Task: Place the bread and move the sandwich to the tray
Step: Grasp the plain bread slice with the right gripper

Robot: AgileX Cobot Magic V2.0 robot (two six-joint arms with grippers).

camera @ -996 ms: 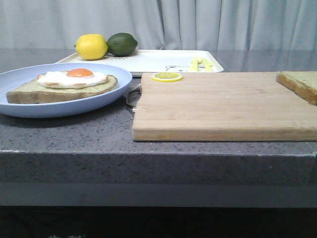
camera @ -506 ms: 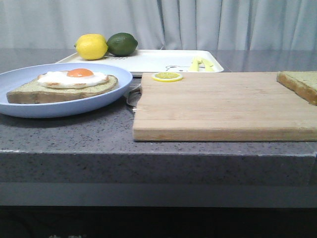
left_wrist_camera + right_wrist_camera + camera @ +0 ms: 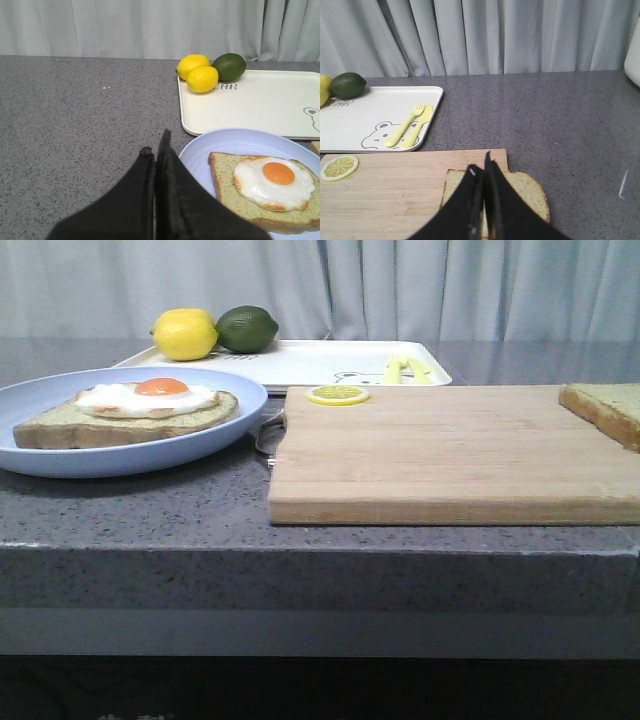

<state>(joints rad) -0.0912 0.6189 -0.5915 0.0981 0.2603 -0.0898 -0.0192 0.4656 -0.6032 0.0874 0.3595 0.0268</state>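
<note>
The bread [image 3: 605,408] lies at the right end of the bamboo cutting board [image 3: 440,455]; it also shows in the right wrist view [image 3: 527,192]. The sandwich, toast with a fried egg [image 3: 140,405], sits on the pale blue plate [image 3: 60,455] at the left, seen too in the left wrist view [image 3: 267,187]. The white tray [image 3: 320,362] lies behind both. My left gripper [image 3: 155,147] is shut and empty beside the plate's rim. My right gripper [image 3: 481,169] is shut and empty above the bread. Neither gripper shows in the front view.
Two lemons [image 3: 184,334] and a dark green fruit sit at the tray's far left corner. A yellow fork and knife [image 3: 412,125] lie on the tray. A lemon slice [image 3: 337,395] rests on the board's back left corner. The table's front edge is close.
</note>
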